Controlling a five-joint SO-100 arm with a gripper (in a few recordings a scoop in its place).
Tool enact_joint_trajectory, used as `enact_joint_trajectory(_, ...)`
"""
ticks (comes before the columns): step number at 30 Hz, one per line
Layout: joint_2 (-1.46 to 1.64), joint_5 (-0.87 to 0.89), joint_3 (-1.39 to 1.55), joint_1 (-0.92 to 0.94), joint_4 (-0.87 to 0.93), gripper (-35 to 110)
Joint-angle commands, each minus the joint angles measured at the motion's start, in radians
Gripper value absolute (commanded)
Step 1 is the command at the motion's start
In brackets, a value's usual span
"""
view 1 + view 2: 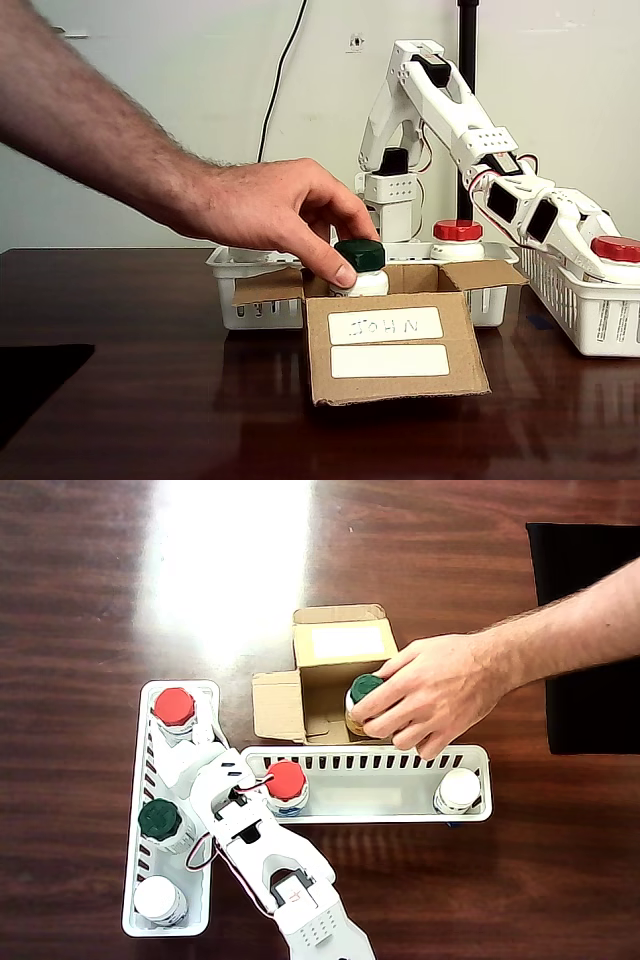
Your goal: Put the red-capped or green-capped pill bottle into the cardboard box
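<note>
A person's hand (425, 692) grips a green-capped bottle (360, 256) inside the box (395, 345), blocking it. The robot hand (190, 760) reaches into the side basket (135, 880) near a red-capped bottle (174, 708); its jaws are wide apart.

Lab/test bench: dark wood table (150, 400), bare wall (180, 90) w/ cable (283, 70), robot arm (450, 110).

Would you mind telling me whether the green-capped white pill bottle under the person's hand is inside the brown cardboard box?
Inside: the green-capped white pill bottle stands upright between the brown cardboard box's open flaps, the person's hand gripping it.
</note>
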Motion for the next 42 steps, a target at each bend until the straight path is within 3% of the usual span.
enact_joint_trajectory(1, 0.212, -0.035, -0.084, -0.020, 0.115, 3)
enact_joint_trajectory(16, 0.417, -0.118, -0.759, -0.040, 0.977, 1)
enact_joint_trajectory(26, 0.471, -0.051, -0.844, 0.175, 1.267, 1)
enact_joint_trajectory(33, 0.522, -0.006, -0.746, 0.339, 1.292, 1)
enact_joint_trajectory(42, 0.532, 0.043, -0.351, 0.430, 0.936, 1)
